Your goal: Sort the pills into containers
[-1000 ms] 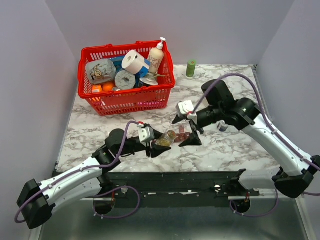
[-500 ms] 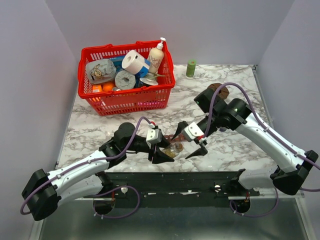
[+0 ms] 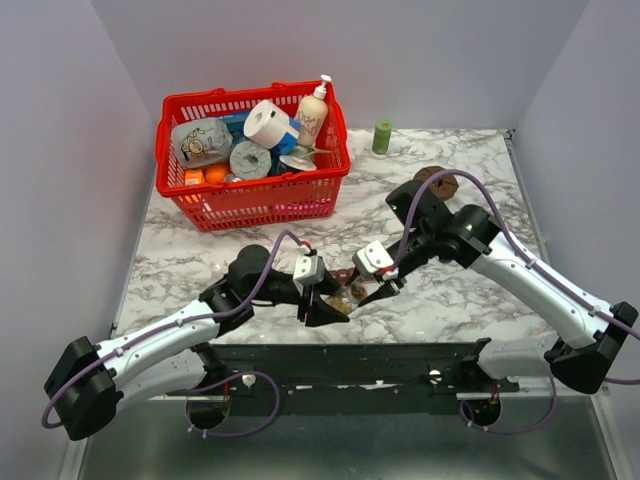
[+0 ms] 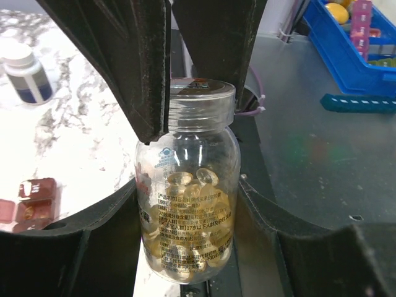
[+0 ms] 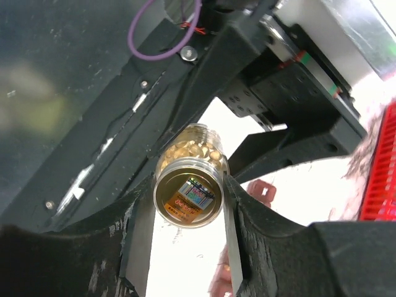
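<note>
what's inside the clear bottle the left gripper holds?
Yellowish-amber pills, piled in the lower half of the bottle; upper part looks empty. Printed label text hides some of the pile.

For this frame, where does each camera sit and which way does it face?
Top external: above and behind the robot, looking down on the marble table; left gripper and right gripper show, close together.
Left wrist: behind the left gripper, facing along its fingers, which hold the clear bottle.
Right wrist: behind the right gripper, facing the bottle's cap between its fingers.
Shared: both wrist views show that bottle.
</note>
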